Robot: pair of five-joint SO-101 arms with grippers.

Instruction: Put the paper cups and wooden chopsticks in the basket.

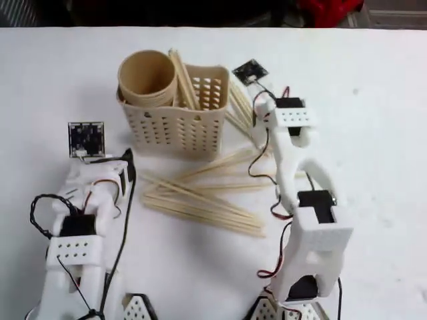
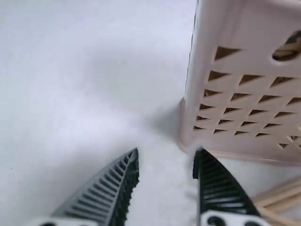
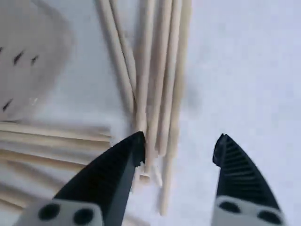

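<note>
The cream perforated basket (image 1: 177, 123) stands at the table's middle back and holds stacked paper cups (image 1: 147, 77) and a few wooden chopsticks (image 1: 184, 81). More chopsticks (image 1: 200, 197) lie fanned on the table in front of it. Another bundle (image 1: 239, 110) lies beside the basket's right wall. My left gripper (image 2: 164, 169) is open and empty, low over the table near the basket's (image 2: 244, 80) front left corner. My right gripper (image 3: 178, 146) is open above the end of the right bundle (image 3: 155, 84), with one finger (image 3: 127, 157) touching or just over the sticks.
The left arm (image 1: 77, 227) occupies the front left, the right arm (image 1: 307, 220) the front right. Two small black camera boards (image 1: 85, 137) (image 1: 250, 72) stick out from the wrists. White table (image 1: 373, 120) extends to the right and far left.
</note>
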